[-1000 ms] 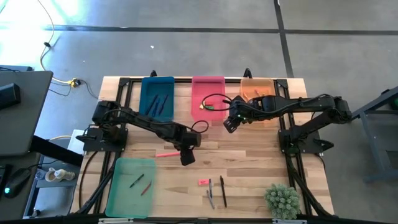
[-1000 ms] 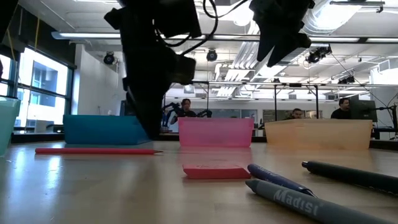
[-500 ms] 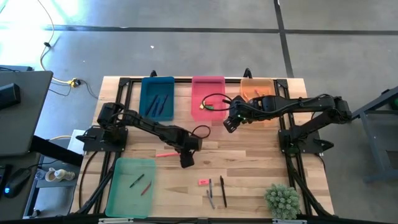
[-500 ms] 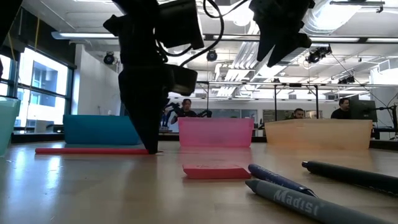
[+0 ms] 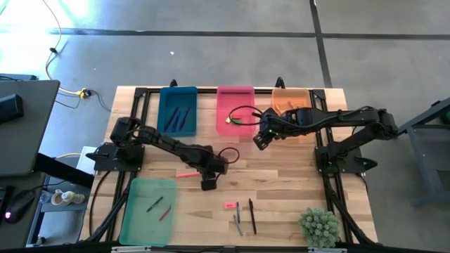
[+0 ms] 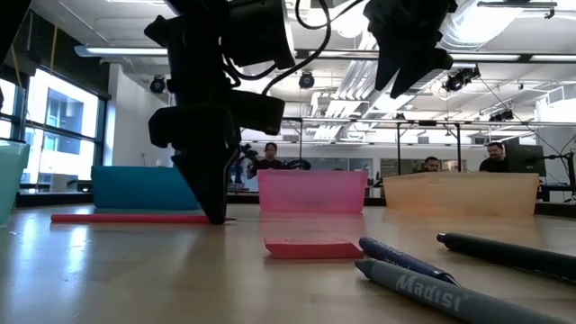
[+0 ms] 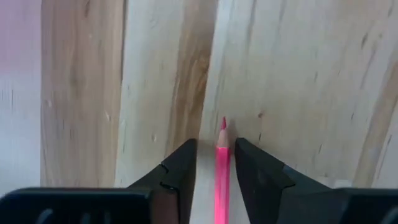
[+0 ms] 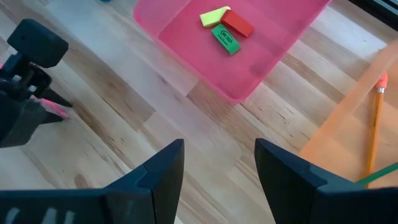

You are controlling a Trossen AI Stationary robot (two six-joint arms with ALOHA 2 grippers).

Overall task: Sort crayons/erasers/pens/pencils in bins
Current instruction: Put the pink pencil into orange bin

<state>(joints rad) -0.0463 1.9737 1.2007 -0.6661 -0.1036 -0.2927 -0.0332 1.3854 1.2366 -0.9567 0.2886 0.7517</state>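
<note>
A pink-red pencil (image 5: 186, 174) lies flat on the wooden table, left of centre. My left gripper (image 5: 209, 184) points straight down over the pencil's sharpened end (image 7: 222, 127). It is open, one finger on each side of the pencil with a narrow gap left, and its fingertips (image 6: 216, 216) are down at the table. My right gripper (image 5: 260, 143) hangs open and empty above the table in front of the pink bin (image 5: 228, 98). That bin holds a yellow (image 8: 214, 15), a red (image 8: 237, 23) and a green eraser (image 8: 224, 38).
The blue bin (image 5: 178, 91) with pens and the orange bin (image 5: 290, 95) with pencils stand along the far edge. The green bin (image 5: 148, 225) with crayons is near left. A pink eraser (image 5: 230, 205), dark pens (image 5: 245, 218) and a plant (image 5: 320, 226) lie near the front.
My left gripper has come down onto the table over the pencil's pointed end, rolling a little about its own axis. The pencil has stayed where it lay.
</note>
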